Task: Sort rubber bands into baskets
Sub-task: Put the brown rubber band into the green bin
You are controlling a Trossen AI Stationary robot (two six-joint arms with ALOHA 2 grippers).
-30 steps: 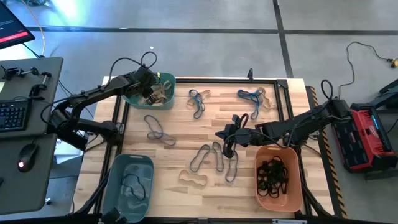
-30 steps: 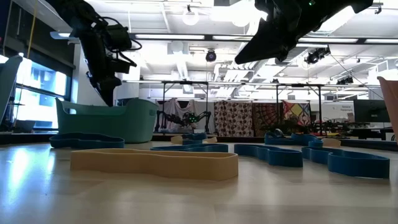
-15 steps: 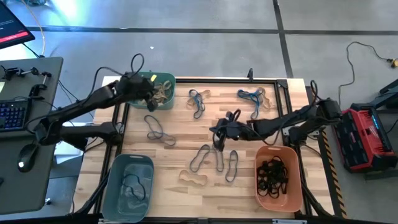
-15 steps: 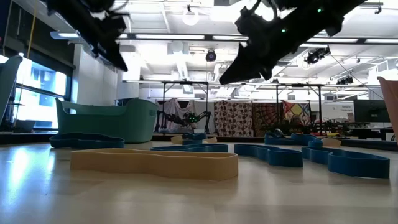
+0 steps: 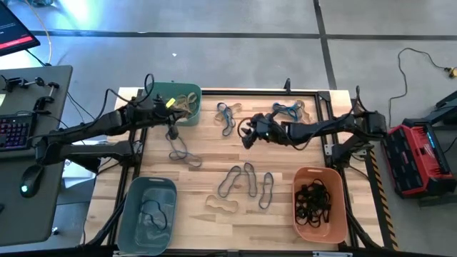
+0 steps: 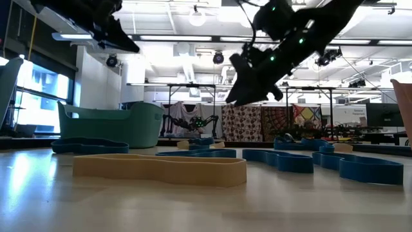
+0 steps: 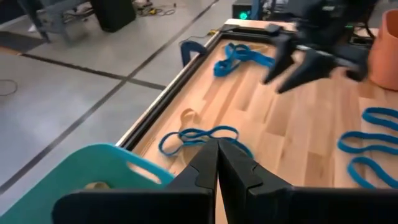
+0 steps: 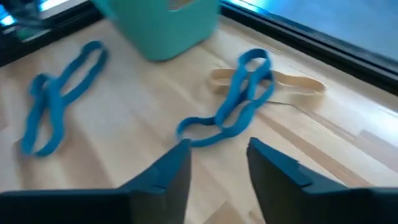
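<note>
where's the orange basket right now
In the high view the orange basket sits at the table's near right corner, black rubber bands inside, with blue bands lying just to its left.

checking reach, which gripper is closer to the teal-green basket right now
Left. The left gripper, shut, hangs just beside the teal-green basket, at its near edge. The right gripper, open, is out over the middle of the table, well apart from it.

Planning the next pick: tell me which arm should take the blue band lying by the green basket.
Right. The right gripper hangs open just beside that blue band, which lies in the middle of its wrist view. The left gripper is shut and sits nearer the band below the green basket.
</note>
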